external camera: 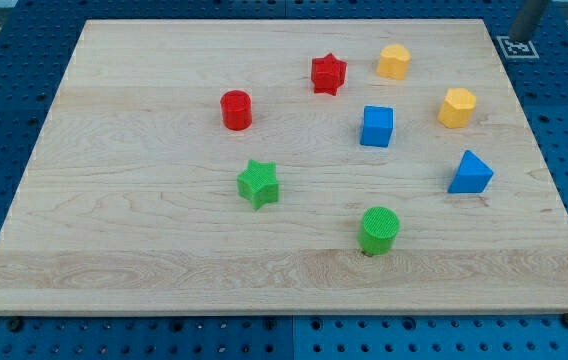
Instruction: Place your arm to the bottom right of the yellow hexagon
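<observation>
Yellow hexagon (457, 107) near counter's (144, 250) right edge, facing unclear; my tip (521, 37) seemingly beyond top-right corner, touching no block

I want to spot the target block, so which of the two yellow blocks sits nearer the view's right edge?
The lower yellow block, right of the blue cube; the other yellow block lies up-left by the red star.

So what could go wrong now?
The upper yellow block and the right-hand yellow block look alike, so I might choose wrongly. My tip sits at the view's top right; sliding in, it could knock the right-hand one or the blue block below it.
</observation>
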You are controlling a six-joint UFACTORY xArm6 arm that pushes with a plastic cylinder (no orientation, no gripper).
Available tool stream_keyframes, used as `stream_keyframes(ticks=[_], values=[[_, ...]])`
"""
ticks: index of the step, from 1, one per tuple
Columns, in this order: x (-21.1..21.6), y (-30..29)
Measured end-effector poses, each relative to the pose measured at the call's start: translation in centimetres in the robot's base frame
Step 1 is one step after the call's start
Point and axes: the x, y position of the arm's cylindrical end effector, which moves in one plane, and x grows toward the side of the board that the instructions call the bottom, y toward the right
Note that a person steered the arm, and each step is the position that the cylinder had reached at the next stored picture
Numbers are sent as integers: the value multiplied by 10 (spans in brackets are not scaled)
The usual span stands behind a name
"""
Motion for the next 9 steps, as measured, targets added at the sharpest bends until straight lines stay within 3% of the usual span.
stream_keyframes(ticks=[5, 7, 8, 9], values=[[186, 2], [190, 2], [220, 1], [233, -36]])
